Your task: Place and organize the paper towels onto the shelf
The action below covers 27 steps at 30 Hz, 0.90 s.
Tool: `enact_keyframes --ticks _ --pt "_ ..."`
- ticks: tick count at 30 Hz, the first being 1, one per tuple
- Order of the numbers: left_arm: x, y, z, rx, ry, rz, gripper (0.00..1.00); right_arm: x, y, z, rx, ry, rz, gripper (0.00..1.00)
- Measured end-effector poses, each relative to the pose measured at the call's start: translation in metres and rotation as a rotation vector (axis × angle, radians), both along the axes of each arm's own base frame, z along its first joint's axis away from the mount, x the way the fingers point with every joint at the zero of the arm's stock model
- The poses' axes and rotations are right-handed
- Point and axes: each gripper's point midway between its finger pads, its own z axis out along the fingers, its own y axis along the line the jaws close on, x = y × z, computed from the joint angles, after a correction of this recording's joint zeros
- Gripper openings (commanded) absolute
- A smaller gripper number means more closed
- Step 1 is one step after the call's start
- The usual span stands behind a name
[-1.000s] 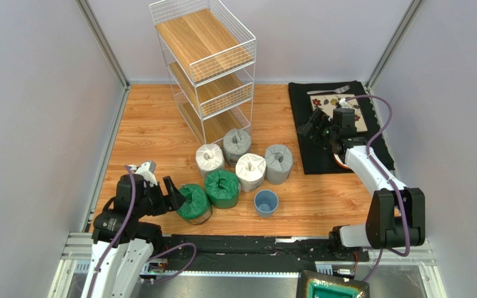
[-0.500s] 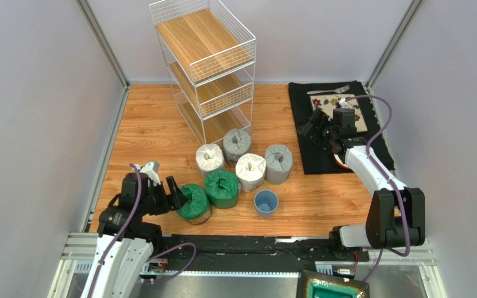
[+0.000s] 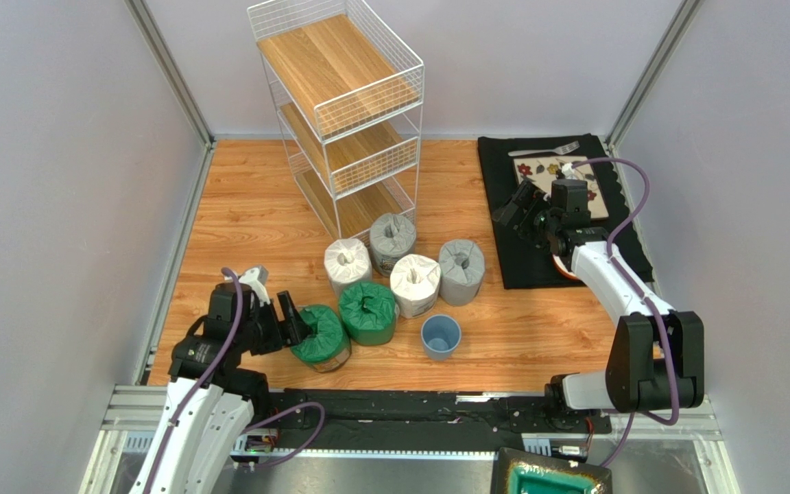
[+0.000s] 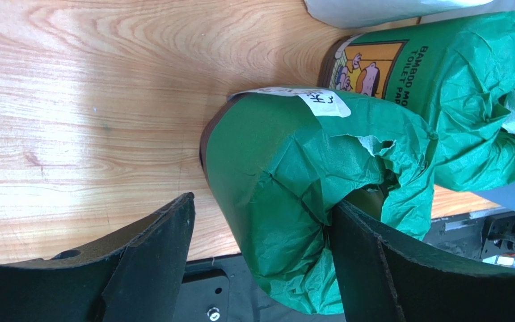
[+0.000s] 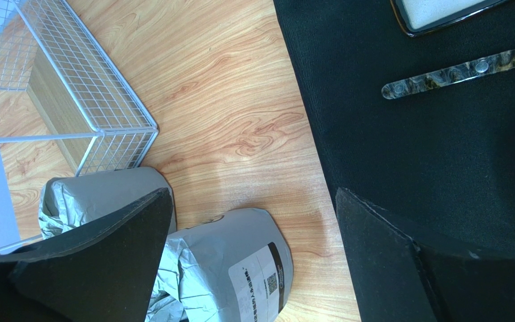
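Observation:
The white wire shelf (image 3: 337,113) with three wooden tiers stands at the back and holds nothing. Six rolls stand on the floor in front of it: two green (image 3: 323,334) (image 3: 368,312), two white (image 3: 348,263) (image 3: 415,284), two grey (image 3: 393,239) (image 3: 462,270). My left gripper (image 3: 296,329) is open around the near green roll (image 4: 287,194). One finger touches its gathered top and the other stands off its base. My right gripper (image 3: 518,211) is open and empty above the mat's left edge, the nearer grey roll (image 5: 240,261) below it.
A small blue cup (image 3: 440,336) stands right of the green rolls. A black mat (image 3: 518,262) with a floral plate (image 3: 564,175) and cutlery (image 5: 468,70) lies at the right. Walls close in on both sides. The shelf's lower corner shows in the right wrist view (image 5: 72,74).
My left gripper has come down a little round the near green roll. The right arm and the rolls have not moved.

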Motion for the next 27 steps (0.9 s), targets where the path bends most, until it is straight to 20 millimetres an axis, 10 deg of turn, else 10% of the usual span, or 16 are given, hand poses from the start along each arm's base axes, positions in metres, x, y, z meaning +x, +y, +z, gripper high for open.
enact_keyframes --ticks 15,27 --pt "0.01 -0.005 0.0 -0.005 -0.006 -0.03 0.38 0.0 0.0 -0.003 0.0 0.009 0.0 0.95" --pt "0.015 -0.005 0.018 0.001 -0.027 -0.039 0.37 0.0 0.0 -0.007 -0.001 0.021 0.0 0.94"
